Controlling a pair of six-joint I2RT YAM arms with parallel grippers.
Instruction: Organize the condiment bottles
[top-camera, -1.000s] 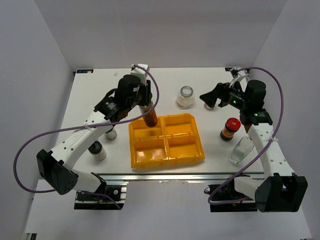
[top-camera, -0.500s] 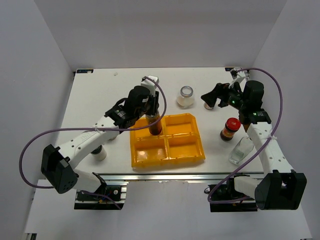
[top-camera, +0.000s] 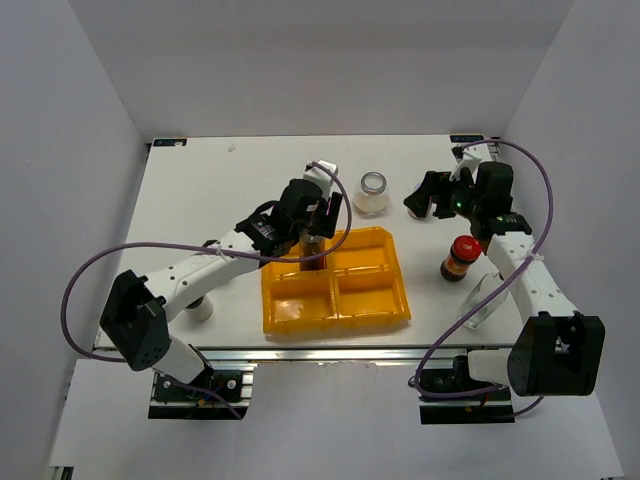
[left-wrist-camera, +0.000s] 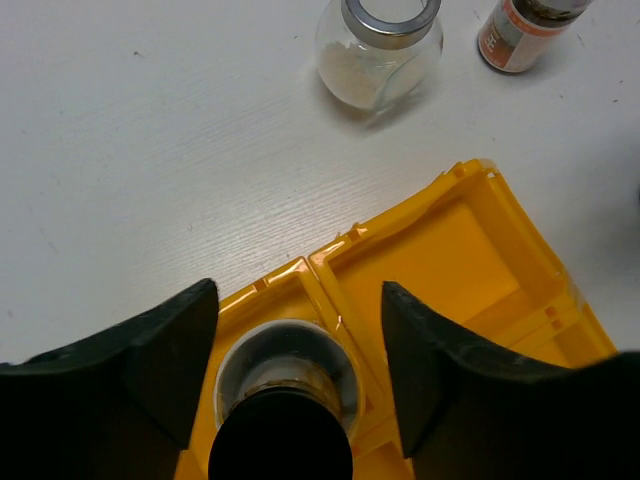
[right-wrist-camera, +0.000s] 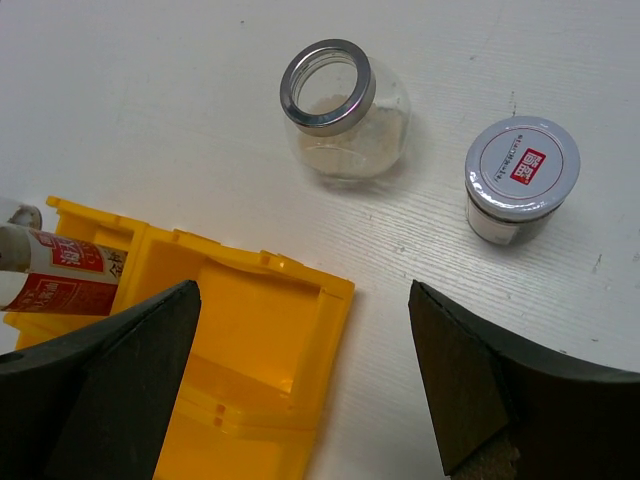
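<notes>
The tall dark bottle with a black cap (left-wrist-camera: 285, 450) stands upright in the back left compartment of the yellow tray (top-camera: 336, 324). My left gripper (top-camera: 313, 232) straddles it, open, with a gap between each finger and the bottle (top-camera: 314, 254). My right gripper (top-camera: 426, 196) hangs open and empty over the table at the back right. Below it are the wide clear jar (right-wrist-camera: 345, 110) and the silver-lidded jar (right-wrist-camera: 521, 178). The red-lidded jar (top-camera: 462, 256) stands right of the tray. A clear bottle (top-camera: 484, 301) lies nearer the front.
A shaker (top-camera: 198, 306) stands left of the tray, partly under my left arm. The tray's other three compartments (left-wrist-camera: 480, 250) hold nothing. The wide clear jar (top-camera: 372, 193) sits just behind the tray's back edge.
My left arm carried the tall dark bottle right and down into the tray's back left compartment, then its jaws opened off it. The right gripper moved lower.
</notes>
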